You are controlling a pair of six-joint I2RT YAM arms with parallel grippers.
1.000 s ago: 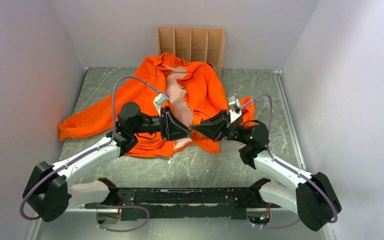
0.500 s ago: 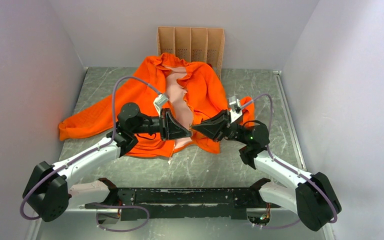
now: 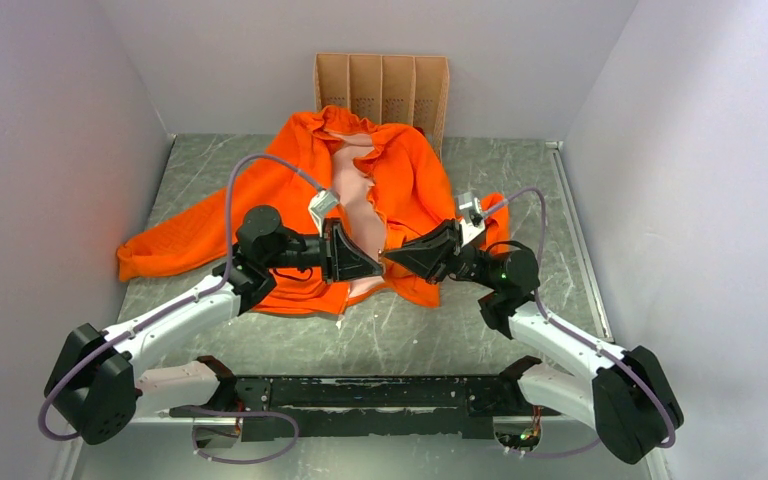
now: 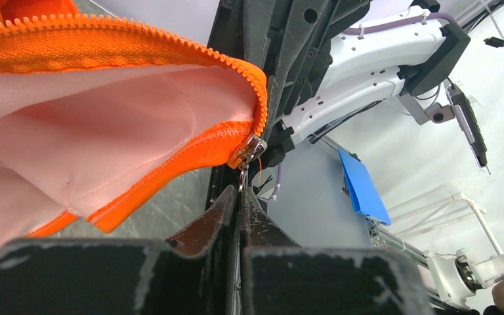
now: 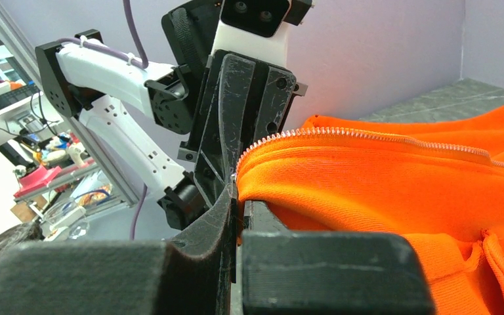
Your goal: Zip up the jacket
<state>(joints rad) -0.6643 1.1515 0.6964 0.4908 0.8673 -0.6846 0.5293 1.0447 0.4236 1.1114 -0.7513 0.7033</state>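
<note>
The orange jacket [image 3: 415, 180] lies spread on the table, its front open and the pale pink lining [image 3: 352, 195] showing. Both grippers meet tip to tip at the lower end of that opening. My left gripper [image 3: 377, 264] is shut on the small metal zipper pull [image 4: 243, 178], which hangs from the slider [image 4: 252, 147] at the bottom of the toothed orange edge [image 4: 105, 31]. My right gripper [image 5: 237, 195] is shut on the corner of that same front edge [image 5: 380, 190], right where its row of zipper teeth [image 5: 367, 136] ends.
A cardboard box with several compartments [image 3: 381, 88] stands against the back wall behind the collar. One sleeve [image 3: 175, 250] stretches toward the left wall. Grey walls close in the marbled table [image 3: 520, 180] on three sides.
My left gripper's jaws have closed onto the zipper pull. Both arms have stayed almost where they were.
</note>
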